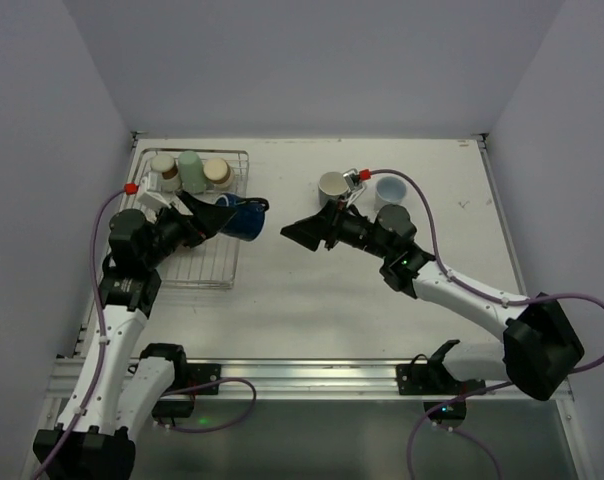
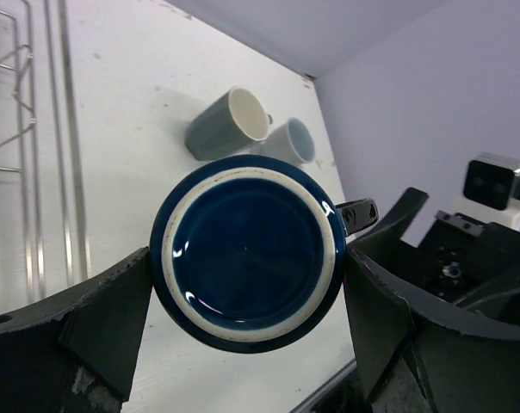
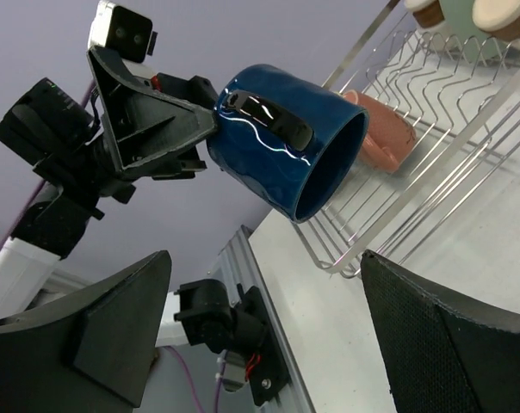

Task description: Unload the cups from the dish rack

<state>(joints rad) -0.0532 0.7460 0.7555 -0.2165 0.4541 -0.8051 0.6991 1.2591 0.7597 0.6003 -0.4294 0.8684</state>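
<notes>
Viewed from above: dish rack [image 1: 240,152] at 10 o'clock on the table [image 1: 312,300]. At the 12 o'clock end of the rack, in one row: beige cup [image 1: 164,165], mint green cup [image 1: 190,170], beige-and-brown cup [image 1: 217,172]. Farther toward 6 o'clock on the rack wires, standing upside down: salmon-pink cup [image 3: 385,129].

Left gripper [image 2: 247,284]: closed on the base of the navy mug [image 3: 286,142], one finger on each side. Mug held in the air on its side over the rack's 3 o'clock rim, mouth toward 3 o'clock.

Right gripper [image 1: 302,228]: jaws spread wide, holding nothing. Positioned at 3 o'clock of the navy mug, near its mouth, not touching.

On the bare table between 12 and 1 o'clock: grey-green mug [image 1: 334,187] with cream interior, and light blue cup [image 1: 390,190]. Both upright, mouths up, near each other and well apart from the rack.
</notes>
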